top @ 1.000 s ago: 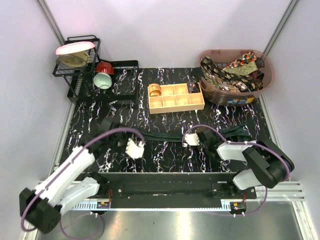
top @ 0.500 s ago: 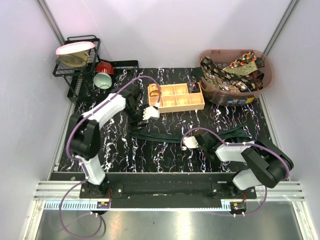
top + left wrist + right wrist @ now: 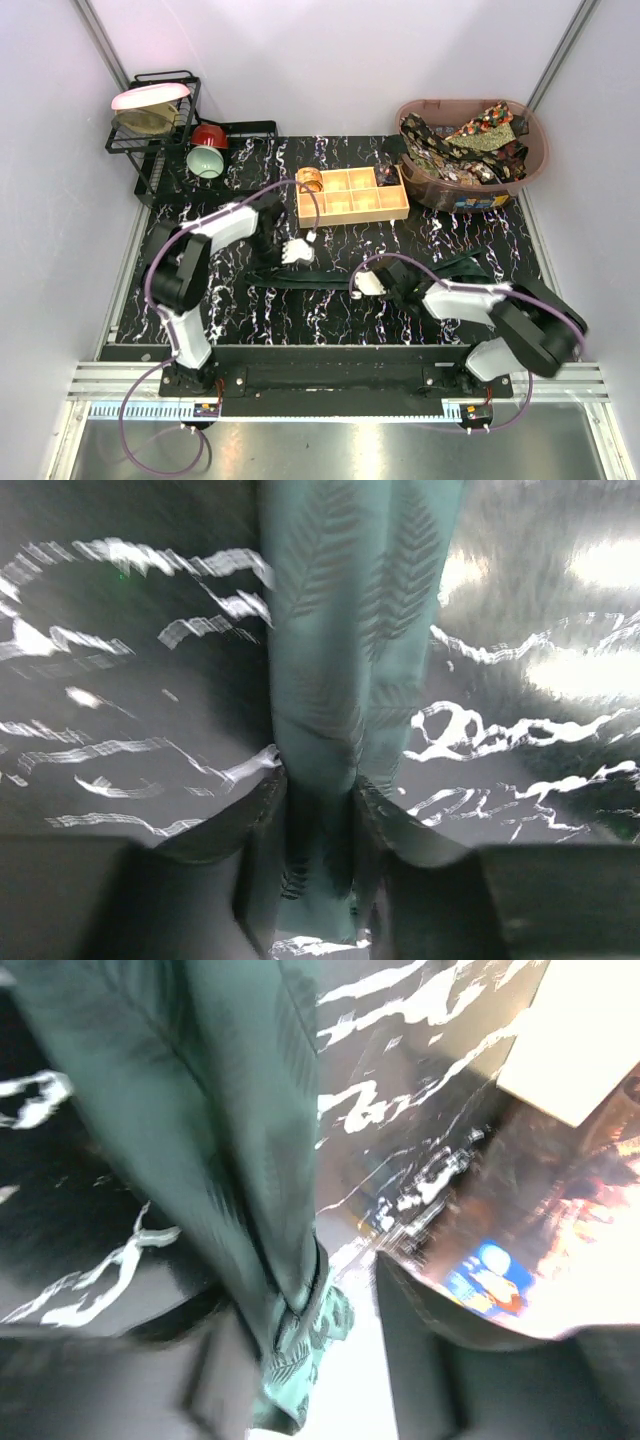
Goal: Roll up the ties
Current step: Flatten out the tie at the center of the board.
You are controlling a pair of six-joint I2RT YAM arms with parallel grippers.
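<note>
Left gripper: closed on green tie, fabric bunched between its fingers.
Right gripper: jaws parted (tie drapes against one finger).
Tabletop: black, white-veined.

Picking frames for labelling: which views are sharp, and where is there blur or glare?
Top external: sharp, evenly lit, green tie clear on the marbled table. Left wrist: tie's leaf weave readable, table veins smeared, glare upper right. Right wrist: blurred throughout, blown-out white at bottom.
</note>
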